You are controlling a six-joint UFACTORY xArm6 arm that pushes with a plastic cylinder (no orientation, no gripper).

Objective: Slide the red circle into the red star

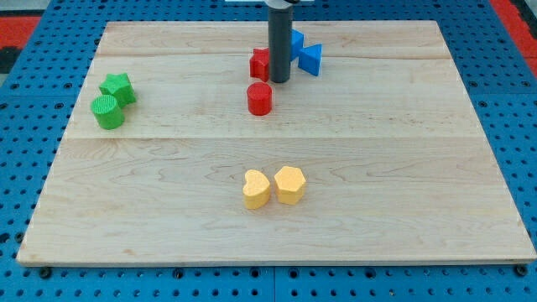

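Note:
The red circle [259, 98] stands on the wooden board, just below the red star [261, 63], with a small gap between them. My tip [279, 80] is at the lower end of the dark rod, right beside the red star's right side and up and to the right of the red circle. The rod hides part of the red star and part of the blue blocks behind it.
A blue triangle [311, 58] and another blue block [296, 39] sit right of the rod. A green star [118, 87] and green circle [107, 111] are at the view's left. A yellow heart [256, 189] and yellow hexagon [289, 184] lie lower middle. The board edge [277, 263] runs along the bottom.

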